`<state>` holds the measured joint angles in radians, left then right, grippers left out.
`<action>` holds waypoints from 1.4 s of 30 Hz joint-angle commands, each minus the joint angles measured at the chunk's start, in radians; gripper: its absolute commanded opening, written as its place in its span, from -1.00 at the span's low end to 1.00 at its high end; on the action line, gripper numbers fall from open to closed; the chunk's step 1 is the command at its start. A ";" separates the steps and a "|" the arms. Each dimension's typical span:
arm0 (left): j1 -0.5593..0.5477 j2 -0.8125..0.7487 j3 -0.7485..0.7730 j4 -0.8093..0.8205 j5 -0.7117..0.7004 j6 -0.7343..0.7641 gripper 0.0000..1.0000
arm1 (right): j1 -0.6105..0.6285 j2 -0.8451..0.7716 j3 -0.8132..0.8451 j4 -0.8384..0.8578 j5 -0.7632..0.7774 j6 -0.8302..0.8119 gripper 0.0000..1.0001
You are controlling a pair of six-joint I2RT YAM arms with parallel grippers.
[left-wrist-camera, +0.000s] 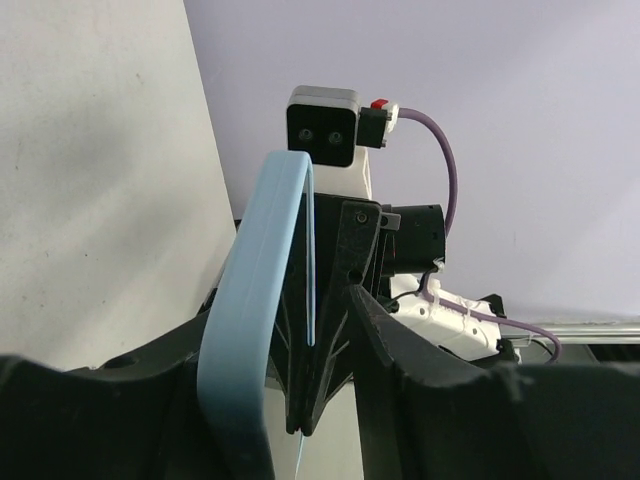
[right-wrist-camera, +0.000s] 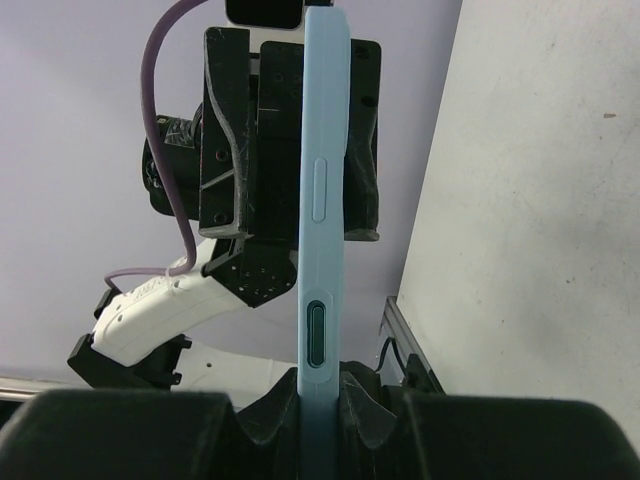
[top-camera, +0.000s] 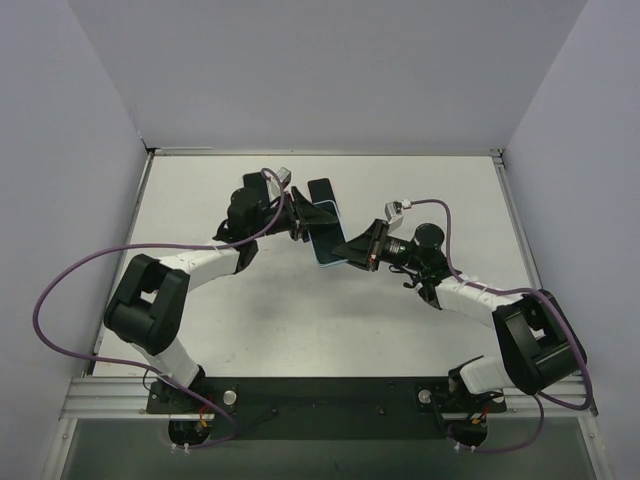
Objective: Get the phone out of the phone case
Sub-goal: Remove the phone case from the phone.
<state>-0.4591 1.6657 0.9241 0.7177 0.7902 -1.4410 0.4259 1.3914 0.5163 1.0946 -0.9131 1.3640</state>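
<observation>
No writing, label, brand mark or number is legible anywhere, neither on the phone case [right-wrist-camera: 318,200] nor the desk [top-camera: 300,330].

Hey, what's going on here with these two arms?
Two robot arms hold a phone in a light blue phone case up over the table, between them. The right pincer is clamped on the case's edge. The left pincer straddles the other side, where the case looks bowed outward. Whether it is actually gripping is unclear. The phone is not out of the case yet.
</observation>
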 commanded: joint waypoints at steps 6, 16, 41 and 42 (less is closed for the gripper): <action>0.028 -0.050 -0.005 0.134 -0.028 -0.055 -0.71 | -0.004 0.008 -0.007 0.064 -0.026 -0.029 -1.00; 0.040 -0.050 -0.030 0.204 -0.042 -0.108 -1.00 | -0.016 -0.115 0.005 -0.203 0.072 -0.114 -0.22; 0.050 -0.032 -0.001 0.264 -0.020 -0.150 -1.00 | -0.003 0.000 -0.004 0.172 0.154 0.162 -1.00; 0.050 -0.032 -0.001 0.275 -0.020 -0.156 -1.00 | -0.003 0.017 -0.005 0.216 0.158 0.190 -1.00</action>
<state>-0.4042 1.6653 0.8726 0.8288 0.7429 -1.5387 0.4202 1.3548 0.5125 1.0714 -0.7902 1.4445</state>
